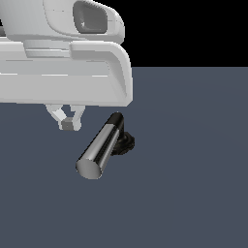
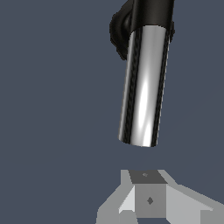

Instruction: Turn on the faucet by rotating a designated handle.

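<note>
Slate-blue counter (image 1: 193, 193) carries the faucet (image 1: 123, 141) — its chrome handle (image 1: 99, 147) juts from a black elbow over the ribbed base. Well above the handle's grey end, apart from it, the gripper (image 1: 70, 124) hangs, fingers (image 2: 149, 199) pressed together — holding nothing.

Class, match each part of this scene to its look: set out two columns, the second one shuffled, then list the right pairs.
Column one:
1. handle
2. faucet base
3. gripper
4. floor

Column two:
A. flat slate blue
B. shiny chrome cylinder
C. black and round
D. pale grey, fingertips together

Pairs: 1-B, 2-C, 3-D, 4-A
</note>
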Robot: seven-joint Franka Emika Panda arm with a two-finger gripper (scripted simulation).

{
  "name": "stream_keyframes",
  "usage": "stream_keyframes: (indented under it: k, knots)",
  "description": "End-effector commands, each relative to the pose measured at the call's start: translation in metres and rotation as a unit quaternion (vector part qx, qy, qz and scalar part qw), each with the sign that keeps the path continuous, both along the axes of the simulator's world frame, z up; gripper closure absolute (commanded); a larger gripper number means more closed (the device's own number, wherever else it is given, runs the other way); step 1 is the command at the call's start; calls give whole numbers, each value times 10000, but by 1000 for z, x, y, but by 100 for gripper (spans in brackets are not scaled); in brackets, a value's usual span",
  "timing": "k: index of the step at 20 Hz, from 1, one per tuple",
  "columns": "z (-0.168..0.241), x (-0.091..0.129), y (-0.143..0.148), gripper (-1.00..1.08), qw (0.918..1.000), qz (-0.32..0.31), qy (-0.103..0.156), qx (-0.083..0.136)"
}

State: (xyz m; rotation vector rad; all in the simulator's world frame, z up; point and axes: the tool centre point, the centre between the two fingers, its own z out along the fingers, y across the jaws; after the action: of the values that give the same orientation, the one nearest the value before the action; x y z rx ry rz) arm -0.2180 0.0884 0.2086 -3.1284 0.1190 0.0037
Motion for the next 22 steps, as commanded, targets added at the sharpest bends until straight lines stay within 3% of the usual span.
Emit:
stream_keyframes:
  k: [1, 12, 22]
  knots:
    - [-17, 3, 6, 108, 10000, -22, -4, -2]
    - [-78, 14, 27, 108, 10000, -98, -5, -17]
    - [-102, 20, 34, 108, 9999, -132, -8, -41]
